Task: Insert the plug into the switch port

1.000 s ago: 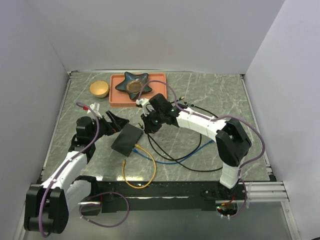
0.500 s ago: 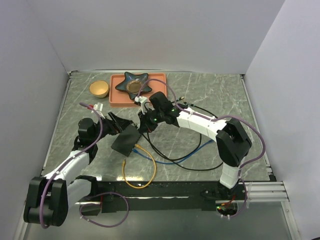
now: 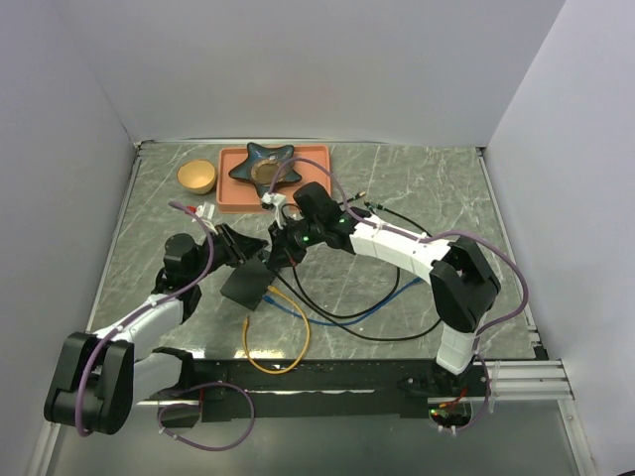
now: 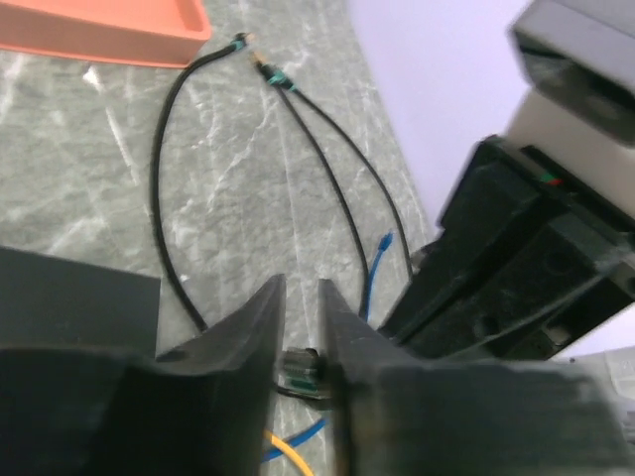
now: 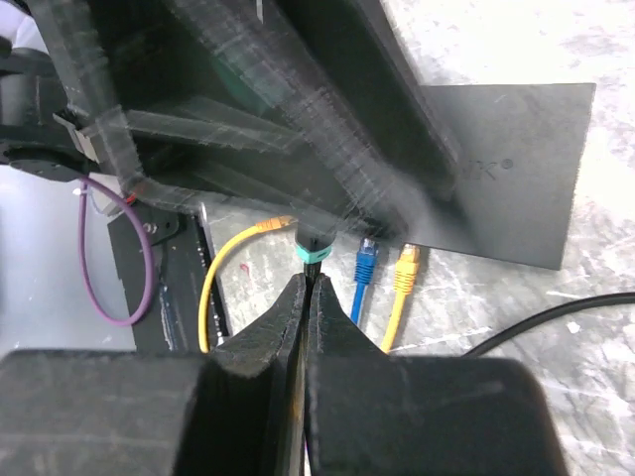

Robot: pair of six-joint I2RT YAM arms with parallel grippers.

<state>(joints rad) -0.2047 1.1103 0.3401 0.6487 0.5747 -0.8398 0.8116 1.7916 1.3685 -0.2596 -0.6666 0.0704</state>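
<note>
The switch port [image 3: 248, 285] is a flat black box lying between the two arms; it also shows in the right wrist view [image 5: 516, 169]. The plug [image 4: 301, 365] is a clear head with a teal collar [image 5: 313, 253] on a black cable. My left gripper [image 3: 248, 256] [image 4: 301, 288] is shut on the plug, one finger on each side of the head. My right gripper [image 3: 276, 254] [image 5: 306, 280] pinches the black cable just behind the teal collar. The plug hangs a little off the box's socket side.
A blue plug [image 5: 366, 260] and a yellow plug [image 5: 405, 266] sit against the box's narrow side, their cables trailing toward the near edge [image 3: 288, 347]. Black cable loops [image 3: 342, 302] lie to the right. An orange-pink tray [image 3: 233, 193] with a star dish and a yellow bowl [image 3: 196, 176] stand behind.
My left gripper has swung right toward the right gripper and its jaws have closed from wide open onto the plug. The right gripper shifted slightly left, still shut on the cable.
</note>
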